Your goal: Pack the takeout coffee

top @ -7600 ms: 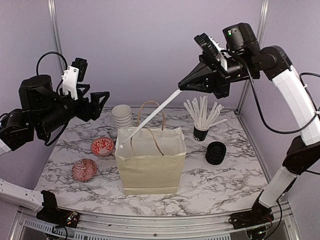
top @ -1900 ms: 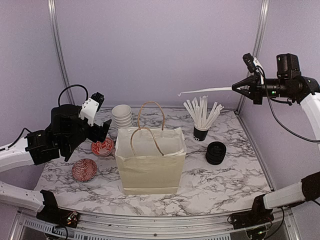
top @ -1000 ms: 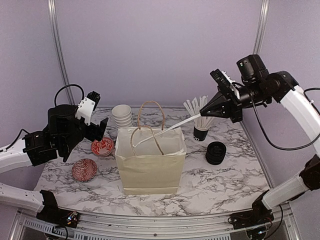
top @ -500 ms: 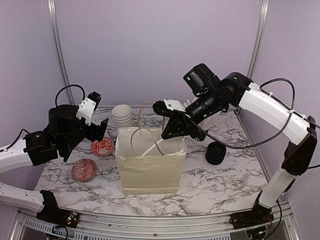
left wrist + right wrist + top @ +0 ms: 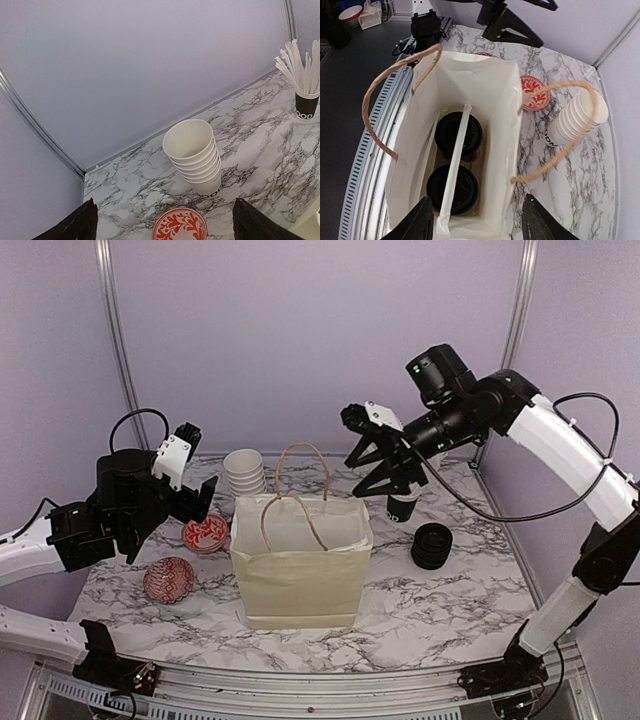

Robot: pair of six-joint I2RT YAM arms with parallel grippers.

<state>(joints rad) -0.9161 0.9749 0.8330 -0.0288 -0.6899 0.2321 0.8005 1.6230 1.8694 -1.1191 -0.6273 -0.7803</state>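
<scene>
Inside the cream paper bag (image 5: 470,80) stand two takeout coffee cups, showing only their round black lids (image 5: 459,135) (image 5: 452,189). A white stirrer (image 5: 456,165) lies across both lids. My right gripper (image 5: 480,225) hovers open above the bag's mouth with nothing between its fingers (image 5: 422,220). From the top view the bag (image 5: 300,570) hides the cups, and the right gripper (image 5: 375,475) hangs over its back right corner. My left gripper (image 5: 203,502) stands open and empty to the left of the bag, above a red patterned bowl (image 5: 180,225).
A stack of lidless white cups (image 5: 244,472) stands behind the bag on the left. The black cup of stirrers (image 5: 403,505) and a pile of black lids (image 5: 432,545) are to its right. A second red bowl (image 5: 168,580) lies upside down at front left.
My right gripper brought a white stirrer down into the bag, let it go and lifted clear, now open. The left arm has moved down.
</scene>
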